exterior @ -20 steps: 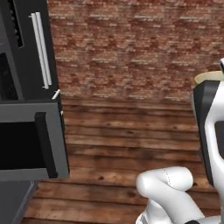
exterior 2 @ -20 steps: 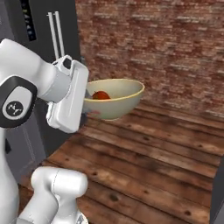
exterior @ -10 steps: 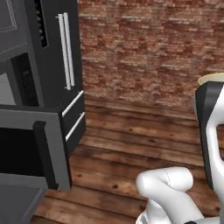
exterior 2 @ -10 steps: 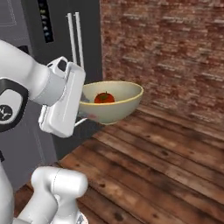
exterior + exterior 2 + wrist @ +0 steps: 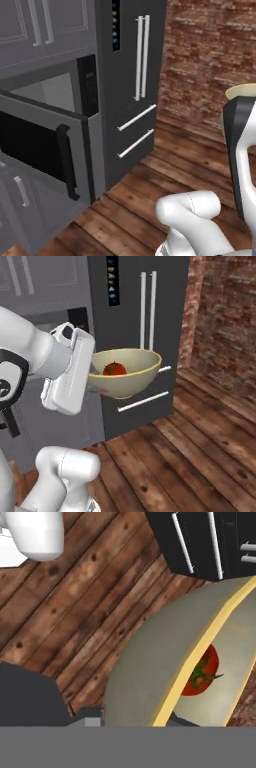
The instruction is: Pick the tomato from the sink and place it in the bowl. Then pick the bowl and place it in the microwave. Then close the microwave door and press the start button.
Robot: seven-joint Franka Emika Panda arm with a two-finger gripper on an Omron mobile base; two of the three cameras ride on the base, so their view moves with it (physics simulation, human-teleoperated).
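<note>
Tomato [image 5: 114, 369] sits inside the bowl [image 5: 131, 376], so the first step reads as done. Bowl is off any surface, carried level in the air by the gripper [image 5: 92, 372], whose jaws are clamped on the bowl's rim at its 9 o'clock side in the right base view — the hand view shows the rim running up from the fingers, with the tomato just past it at about 3 o'clock. Second step is under way, judging by the carry: the microwave [image 5: 60, 95] shows in the left base view at roughly 9 o'clock, its cavity open, and the microwave door [image 5: 45, 150] hangs swung out toward the camera with its dark handle facing us. Bowl is well apart from that opening; a tall dark fridge [image 5: 145, 331] stands behind it. Left to do — get the bowl into the cavity and set it down, release, shut the door, press start. Keypad is a dark strip; buttons are too small to make out.
</note>
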